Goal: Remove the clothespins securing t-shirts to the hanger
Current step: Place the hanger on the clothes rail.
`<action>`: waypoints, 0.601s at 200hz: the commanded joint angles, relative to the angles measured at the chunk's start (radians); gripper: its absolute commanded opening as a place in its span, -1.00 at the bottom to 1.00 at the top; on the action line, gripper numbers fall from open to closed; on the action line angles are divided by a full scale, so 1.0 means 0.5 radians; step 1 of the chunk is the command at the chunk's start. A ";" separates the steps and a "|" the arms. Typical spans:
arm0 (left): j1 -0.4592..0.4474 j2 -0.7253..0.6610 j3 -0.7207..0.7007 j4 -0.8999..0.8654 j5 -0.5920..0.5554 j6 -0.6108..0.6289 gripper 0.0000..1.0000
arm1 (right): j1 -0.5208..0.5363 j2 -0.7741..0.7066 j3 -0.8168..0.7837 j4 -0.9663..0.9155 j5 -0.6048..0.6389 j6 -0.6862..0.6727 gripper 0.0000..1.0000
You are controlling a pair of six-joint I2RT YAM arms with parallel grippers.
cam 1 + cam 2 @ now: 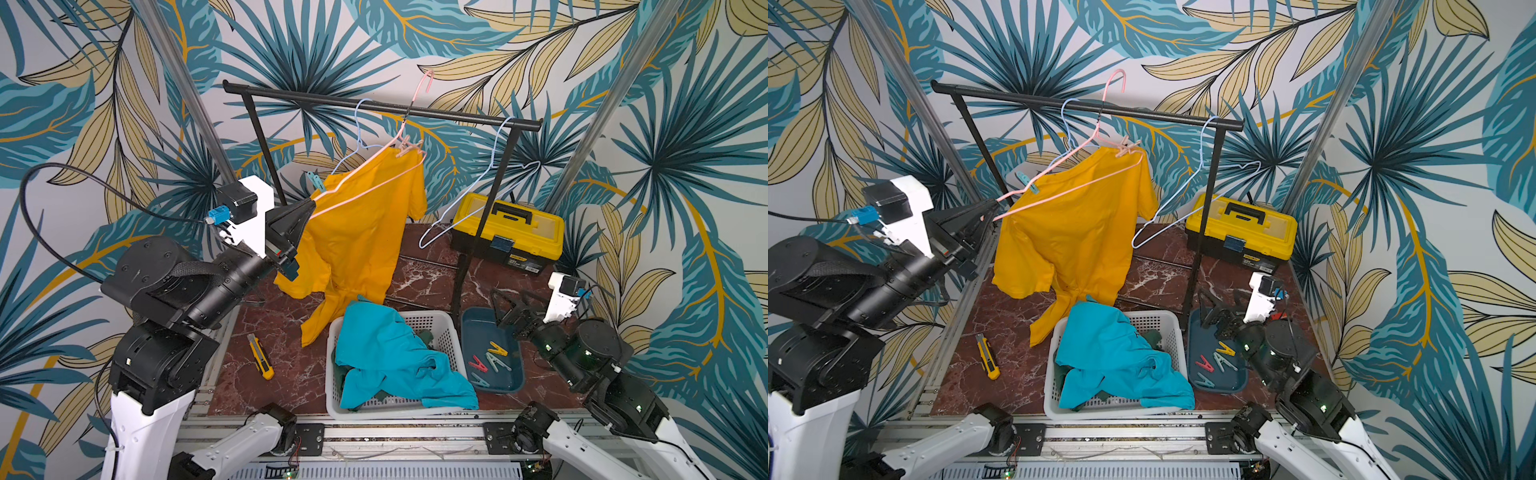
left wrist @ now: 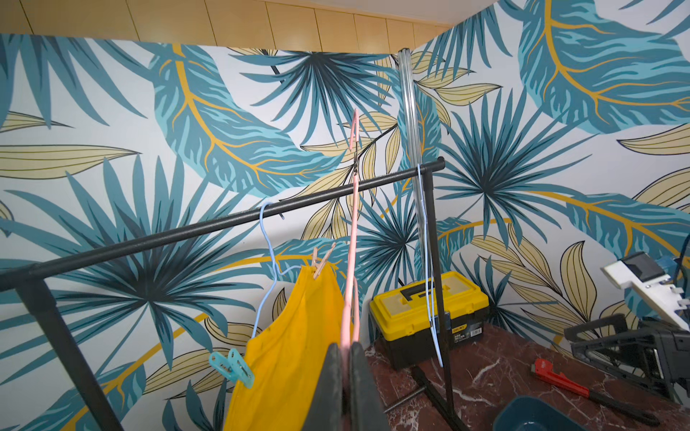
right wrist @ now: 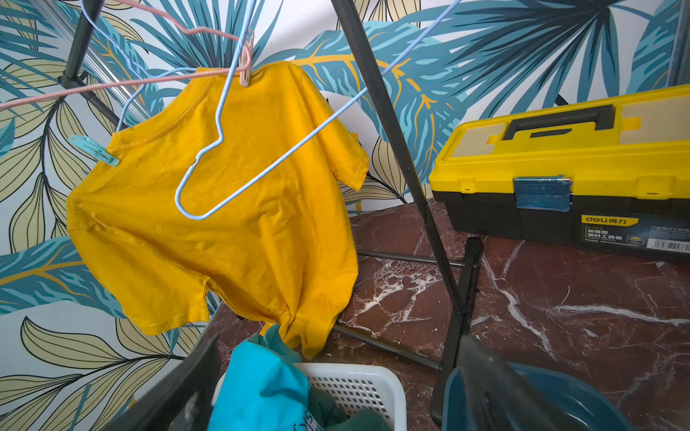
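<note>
Nearest, the white basket point(image 1: 436, 322) holds a crumpled turquoise shirt point(image 1: 386, 361) that spills over its front rim. This shirt buries most of a dark green shirt point(image 1: 424, 336), of which only scraps show.

Just right of the basket, a dark blue tray point(image 1: 478, 332) holds four loose pegs: yellow point(image 1: 497, 348), red point(image 1: 478, 364), mint point(image 1: 496, 361) and teal point(image 1: 480, 380). The right gripper point(image 1: 509, 309) hangs over the tray's far end with its jaws spread wide and nothing between them. Its arm hides the tray's right rim.

A yellow knife point(image 1: 260, 357) lies on the bench point(image 1: 270, 324), left of the basket. A red wrench point(image 2: 560, 380) lies beyond the tray and is plain only in the left wrist view.

Farther back, the left gripper point(image 1: 307, 206) is closed tight on the left end of a pink hanger point(image 2: 353, 239). The wire runs between its pads point(image 2: 332, 388).

The yellow shirt point(image 1: 361, 232) hangs askew from a blue hanger behind this one, its hem trailing down to the basket. A second teal peg point(image 1: 316, 180) grips its left shoulder and a tan peg point(image 1: 405, 149) its right.

The pink hanger's hook rises above the rack point(image 1: 311, 97) rail; I cannot tell whether it rests on the rail.

Two blue hangers hang from the rail. One point(image 1: 357, 124) carries the yellow shirt, the other point(image 1: 478, 199) is bare, at the right end.

A yellow toolbox point(image 1: 511, 224) sits closed at the back right, so its contents are hidden.
</note>
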 commanded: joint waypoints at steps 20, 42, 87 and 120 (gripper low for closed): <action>0.010 0.126 0.084 0.113 0.054 -0.091 -1.00 | 0.000 -0.003 -0.032 0.065 0.048 0.035 0.99; 0.008 0.191 0.083 0.149 0.042 -0.192 -1.00 | 0.001 0.005 -0.037 0.072 0.044 0.048 0.99; 0.009 0.289 0.007 0.249 0.016 -0.286 -1.00 | -0.001 0.019 -0.056 0.075 0.053 0.086 0.99; 0.009 0.348 -0.033 0.273 0.024 -0.354 -1.00 | 0.001 0.042 -0.066 0.092 0.047 0.101 0.99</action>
